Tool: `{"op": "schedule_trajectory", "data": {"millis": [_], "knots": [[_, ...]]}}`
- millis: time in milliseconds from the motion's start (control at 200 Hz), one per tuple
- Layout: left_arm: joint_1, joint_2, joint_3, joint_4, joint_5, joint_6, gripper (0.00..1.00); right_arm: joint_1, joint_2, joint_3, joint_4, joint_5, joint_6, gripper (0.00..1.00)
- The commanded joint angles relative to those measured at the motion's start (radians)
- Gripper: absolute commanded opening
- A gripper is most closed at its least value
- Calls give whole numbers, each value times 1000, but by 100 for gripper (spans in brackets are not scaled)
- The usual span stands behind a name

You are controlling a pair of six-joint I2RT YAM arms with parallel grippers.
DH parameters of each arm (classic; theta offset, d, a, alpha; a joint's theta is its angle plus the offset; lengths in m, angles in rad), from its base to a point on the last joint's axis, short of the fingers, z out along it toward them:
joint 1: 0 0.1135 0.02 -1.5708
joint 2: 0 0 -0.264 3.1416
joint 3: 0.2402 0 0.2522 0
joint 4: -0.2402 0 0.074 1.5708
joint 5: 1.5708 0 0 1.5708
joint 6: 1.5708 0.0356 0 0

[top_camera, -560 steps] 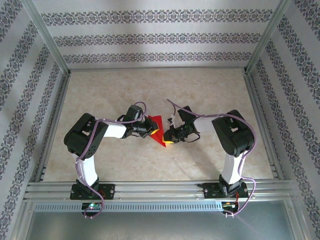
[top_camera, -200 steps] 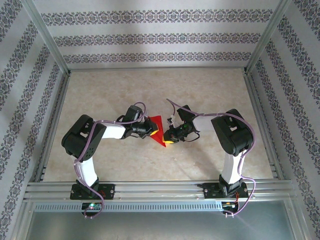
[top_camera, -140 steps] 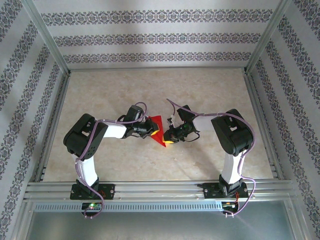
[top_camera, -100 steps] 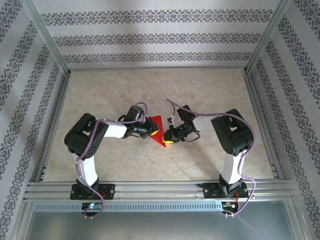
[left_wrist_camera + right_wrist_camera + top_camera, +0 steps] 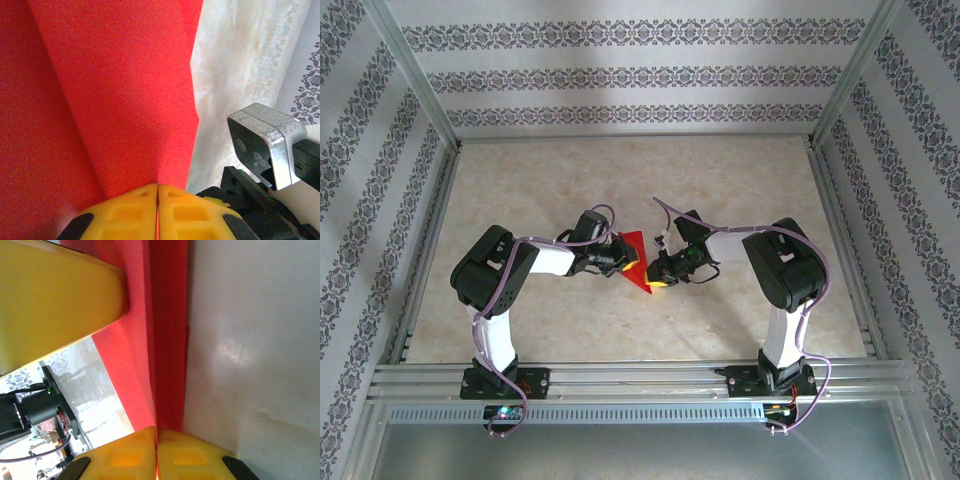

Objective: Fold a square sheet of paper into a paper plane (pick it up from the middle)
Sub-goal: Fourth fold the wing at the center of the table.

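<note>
The red sheet of paper (image 5: 637, 257), folded into a narrow pointed shape, hangs between both grippers at the table's middle. My left gripper (image 5: 623, 258) is shut on its left side; in the left wrist view its yellow fingertips (image 5: 130, 212) pinch the red paper (image 5: 110, 95) with no gap. My right gripper (image 5: 654, 277) is shut on the paper's lower right edge; in the right wrist view the folded red paper (image 5: 165, 340) runs up from its closed yellow fingertips (image 5: 190, 455). The left gripper's yellow finger (image 5: 55, 300) shows there at upper left.
The beige table (image 5: 640, 180) has open room behind and to both sides of the arms. Aluminium rails (image 5: 630, 378) run along the near edge, and patterned walls enclose the sides and back. The right gripper's metal camera mount (image 5: 267, 145) shows in the left wrist view.
The left arm's elbow has shifted slightly right. Both grippers and the red paper stay in almost the same place.
</note>
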Motion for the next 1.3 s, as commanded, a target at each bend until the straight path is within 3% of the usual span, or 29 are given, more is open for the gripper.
{"op": "schedule_trajectory", "data": {"millis": [0, 745, 1039, 1299], "knots": [[-11, 13, 6, -34, -21, 20, 9, 4, 52, -26, -77, 141, 2, 12], [-10, 37, 28, -98, -22, 43, 9, 2, 22, -29, -71, 132, 18, 15], [-10, 37, 34, -150, -26, 66, 9, -22, -87, -49, -38, 99, 54, 23], [-10, 39, 38, -146, -22, 66, 10, -12, -90, -35, -36, 71, 55, 24]]}}
